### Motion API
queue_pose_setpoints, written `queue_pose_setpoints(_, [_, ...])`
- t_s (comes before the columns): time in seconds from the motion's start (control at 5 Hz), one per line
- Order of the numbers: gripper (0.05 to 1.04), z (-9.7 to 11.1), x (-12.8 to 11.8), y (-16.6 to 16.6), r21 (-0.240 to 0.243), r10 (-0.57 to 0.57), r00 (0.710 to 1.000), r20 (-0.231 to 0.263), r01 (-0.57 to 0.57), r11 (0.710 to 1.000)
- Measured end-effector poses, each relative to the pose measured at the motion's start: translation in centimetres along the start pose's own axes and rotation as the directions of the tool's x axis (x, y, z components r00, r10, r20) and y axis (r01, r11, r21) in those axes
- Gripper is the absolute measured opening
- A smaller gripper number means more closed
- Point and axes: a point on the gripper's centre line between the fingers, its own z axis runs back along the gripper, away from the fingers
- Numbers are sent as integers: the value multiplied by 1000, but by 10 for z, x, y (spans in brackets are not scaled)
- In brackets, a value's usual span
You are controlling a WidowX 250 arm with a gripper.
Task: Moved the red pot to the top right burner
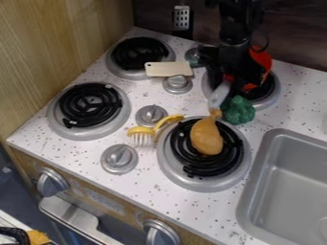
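At the upper right, the black gripper [235, 64] hangs over the top right burner [275, 95]. Parts of the red pot [260, 58] show beside and below the gripper, above that burner's black coil. The gripper hides much of the pot, and whether the pot is held or rests on the coil cannot be told. A grey handle-like piece [220, 94] slants down at the burner's front left edge.
A green broccoli-like toy [238, 110] sits just before the burner. An orange-brown drumstick-like toy [207, 137] lies on the front right burner. Left are a yellow-handled brush [142, 138], knobs and a beige flat piece [168, 69]. The sink [258, 186] is at lower right.
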Motion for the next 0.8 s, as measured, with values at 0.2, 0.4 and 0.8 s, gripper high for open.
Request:
queue_pose_setpoints(0.2, [977,0,-2,0,1,-6,1000,-14,6,1000])
queue_pose_setpoints(0.4, [999,3,-4,4,36,2,999,-42,0,999])
queue_pose_setpoints(0.8, [999,14,-5,3,79,48,996,-77,-42,996])
